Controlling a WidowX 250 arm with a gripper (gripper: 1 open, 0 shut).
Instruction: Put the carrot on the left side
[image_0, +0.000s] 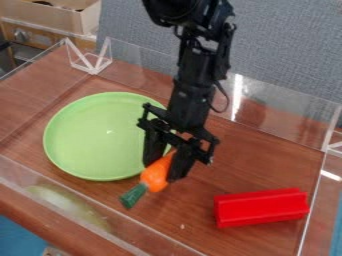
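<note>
My gripper (166, 165) has its jaws half closed on the carrot (151, 178), which hangs tilted. I should clear the plate (94, 135) rim and travel level.

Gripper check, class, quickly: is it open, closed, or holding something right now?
Gripper: closed on the carrot, which hangs tilted between its fingers beside the green plate.

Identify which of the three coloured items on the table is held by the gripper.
The carrot: orange with a green tip, clamped in the gripper. The green plate and red block lie untouched.
</note>
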